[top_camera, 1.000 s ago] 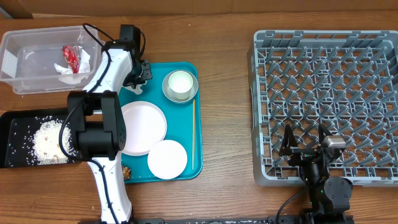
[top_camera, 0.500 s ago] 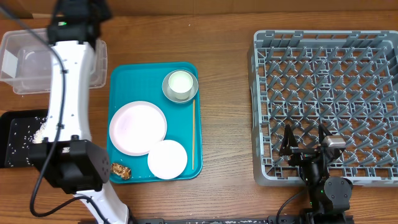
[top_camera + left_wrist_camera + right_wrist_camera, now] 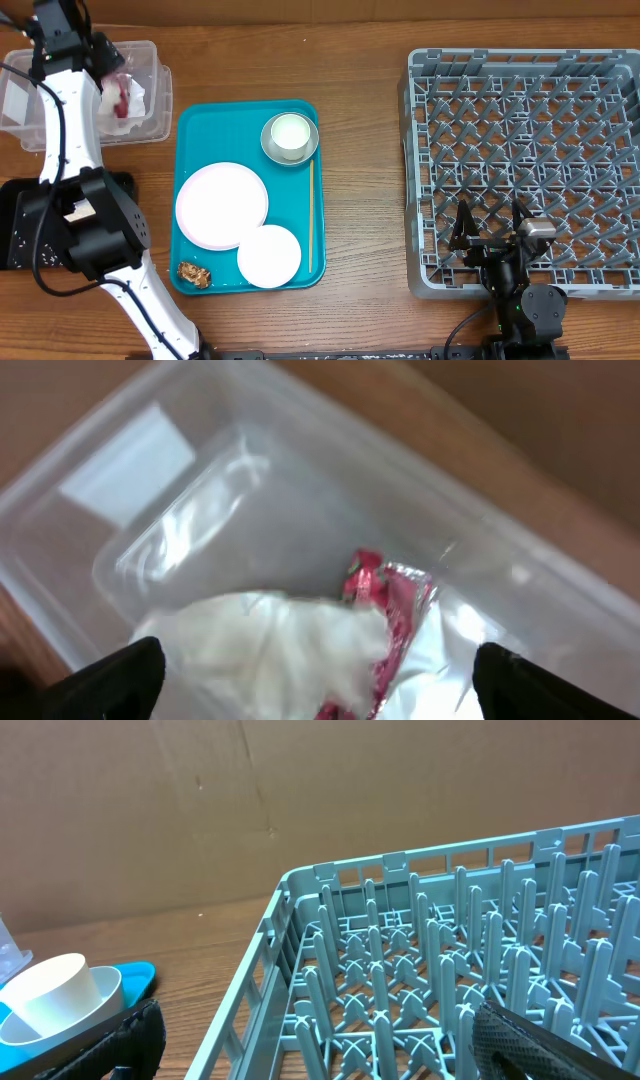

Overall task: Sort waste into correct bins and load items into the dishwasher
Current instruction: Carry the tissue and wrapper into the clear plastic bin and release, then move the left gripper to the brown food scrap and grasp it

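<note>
My left gripper (image 3: 103, 52) hangs open over the clear tub (image 3: 20, 95). In the left wrist view its jaws (image 3: 320, 695) stand wide apart and hold nothing. Below them in the tub (image 3: 200, 490) lie the crumpled white napkin (image 3: 270, 650) and the red-and-white wrapper (image 3: 390, 600). On the teal tray (image 3: 300, 110) are the plate (image 3: 221, 205), the small bowl (image 3: 269, 255), the white cup (image 3: 289, 135) inside the grey-rimmed bowl (image 3: 268, 150), and the brown lump (image 3: 193, 273). My right gripper (image 3: 490, 232) rests open at the front edge of the grey dish rack (image 3: 530, 150), empty.
The black tray (image 3: 18, 215) with rice specks is mostly hidden under my left arm. A thin wooden stick (image 3: 310, 215) lies along the teal tray's right side. The right wrist view shows the rack's pegs (image 3: 400, 970) and the cup (image 3: 55, 995).
My left arm has swung from the teal tray's top left corner up to the clear tub, and its jaws now stand open. The right arm has not moved.
</note>
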Controlling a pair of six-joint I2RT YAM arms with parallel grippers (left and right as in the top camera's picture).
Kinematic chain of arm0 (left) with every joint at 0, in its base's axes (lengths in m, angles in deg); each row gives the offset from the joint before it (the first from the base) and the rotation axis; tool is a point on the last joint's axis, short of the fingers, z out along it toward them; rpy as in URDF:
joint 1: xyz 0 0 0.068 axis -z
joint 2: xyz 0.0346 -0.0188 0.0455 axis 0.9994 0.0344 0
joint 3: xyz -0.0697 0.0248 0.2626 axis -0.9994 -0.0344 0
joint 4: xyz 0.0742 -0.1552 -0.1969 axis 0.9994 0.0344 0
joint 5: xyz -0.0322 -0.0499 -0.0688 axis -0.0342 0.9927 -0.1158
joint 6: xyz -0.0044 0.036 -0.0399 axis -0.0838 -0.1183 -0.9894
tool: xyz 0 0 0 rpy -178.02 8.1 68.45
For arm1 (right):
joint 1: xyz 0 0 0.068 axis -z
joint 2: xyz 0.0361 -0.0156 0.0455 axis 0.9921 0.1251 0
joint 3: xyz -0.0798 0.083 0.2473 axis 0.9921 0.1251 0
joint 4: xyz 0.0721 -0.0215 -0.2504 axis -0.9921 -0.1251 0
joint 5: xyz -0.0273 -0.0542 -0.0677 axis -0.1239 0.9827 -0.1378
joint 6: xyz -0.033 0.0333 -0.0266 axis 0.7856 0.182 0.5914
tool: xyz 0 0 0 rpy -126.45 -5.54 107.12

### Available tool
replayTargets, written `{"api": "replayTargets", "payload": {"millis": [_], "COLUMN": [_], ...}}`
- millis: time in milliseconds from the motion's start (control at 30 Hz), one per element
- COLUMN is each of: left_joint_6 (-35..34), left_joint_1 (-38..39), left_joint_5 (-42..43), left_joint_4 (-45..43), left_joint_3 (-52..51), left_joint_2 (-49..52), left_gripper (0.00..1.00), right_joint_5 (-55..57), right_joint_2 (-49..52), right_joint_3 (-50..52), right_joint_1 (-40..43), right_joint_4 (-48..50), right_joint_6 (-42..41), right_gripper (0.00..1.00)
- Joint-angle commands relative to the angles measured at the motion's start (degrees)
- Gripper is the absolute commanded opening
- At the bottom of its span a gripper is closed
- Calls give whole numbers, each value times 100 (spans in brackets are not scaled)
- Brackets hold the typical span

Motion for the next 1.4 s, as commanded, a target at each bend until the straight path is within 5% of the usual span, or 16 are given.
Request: {"api": "replayTargets", "payload": {"millis": [0,167,333,600,700,733,833,867,1067,1367], "left_joint_6": [-181,-446,-448,-1532,-1534,-1537,-1534,-1493,-1399,-2776], "left_joint_1": [39,122,146,136,136,133,136,136,136,138], "left_joint_5": [-28,254,1464,896,723,658,605,612,804,1237], "left_joint_4": [179,809,2402,4660,5180,5340,5831,5893,5893,5377], "left_joint_3": [31,31,31,22,20,20,17,4,-957,-3615], "left_joint_2": [-323,-1182,-2271,-3154,-3359,-3407,-3552,-3595,-4315,-5602], "left_gripper": [100,100,100,100,88,77,10,5,5,4], "right_joint_5": [74,74,74,74,74,74,74,74,74,74], "right_joint_2": [-57,-57,-57,-57,-57,-57,-57,-57,-57,-57], "right_joint_3": [59,59,59,59,59,59,59,59,59,59], "right_joint_1": [28,28,28,28,28,28,28,28,28,28], "right_joint_4": [37,37,37,37,37,37,37,37,37,37], "right_joint_6": [37,37,37,37,37,37,37,37,37,37], "right_gripper": [100,100,100,100,100,100,100,100,100,100]}}
